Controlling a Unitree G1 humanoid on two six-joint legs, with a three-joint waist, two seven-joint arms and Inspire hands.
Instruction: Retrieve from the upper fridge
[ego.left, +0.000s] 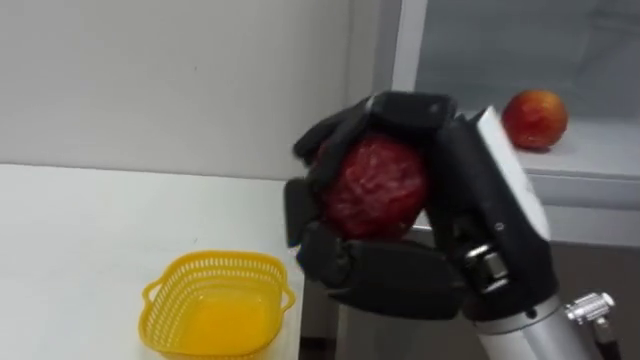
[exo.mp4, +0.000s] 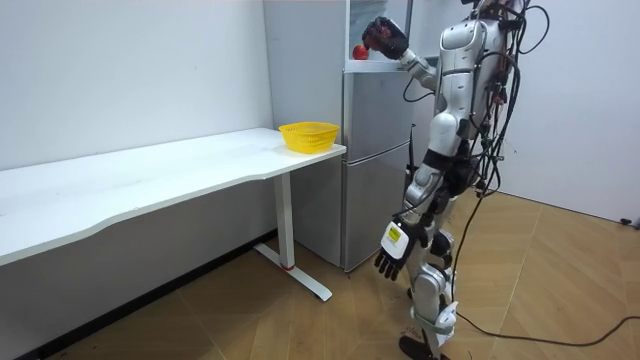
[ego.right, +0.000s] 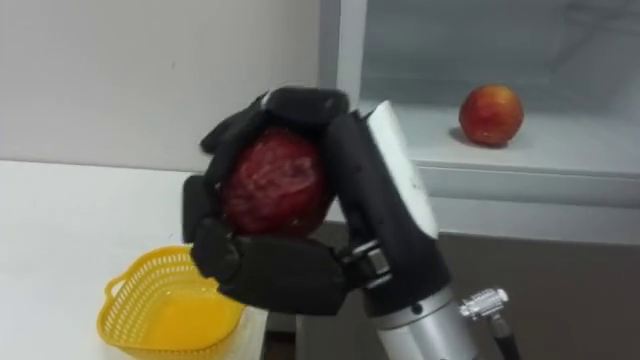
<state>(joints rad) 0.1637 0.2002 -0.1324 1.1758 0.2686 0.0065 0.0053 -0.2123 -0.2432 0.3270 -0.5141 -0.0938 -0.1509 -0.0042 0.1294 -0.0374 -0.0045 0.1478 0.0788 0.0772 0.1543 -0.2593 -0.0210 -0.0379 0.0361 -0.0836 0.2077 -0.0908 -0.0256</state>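
The fruit (ego.left: 372, 185), round, dark red and mottled, sat in the right hand (ego.left: 470, 200). The fingers curled over its top and far side and the thumb closed in from below, so it was wrapped on nearly every side, with only its near face showing. The hand was held up in the air, palm towards the camera. It was in front of the fridge's (exo.mp4: 375, 160) upper compartment and beyond the end of the table (ego.left: 80, 250).

Behind the hand, an apple (ego.left: 534, 118), red with a yellow blush, rested on the pale shelf (ego.left: 590, 150) of that compartment, well apart from the held fruit.

Below and to the left of the hand, a yellow mesh basket (ego.left: 215, 305) stood on the white table, close to the end next to the fridge. Nothing lay in it.

In the room view the robot stood upright just beside the grey fridge, its right arm raised to the upper compartment. The left hand (exo.mp4: 392, 255) hung by its thigh with fingers loosely relaxed, holding nothing. The long table ran along a plain white wall (ego.left: 150, 80), and the floor (exo.mp4: 560, 280) was wood in a herringbone pattern.
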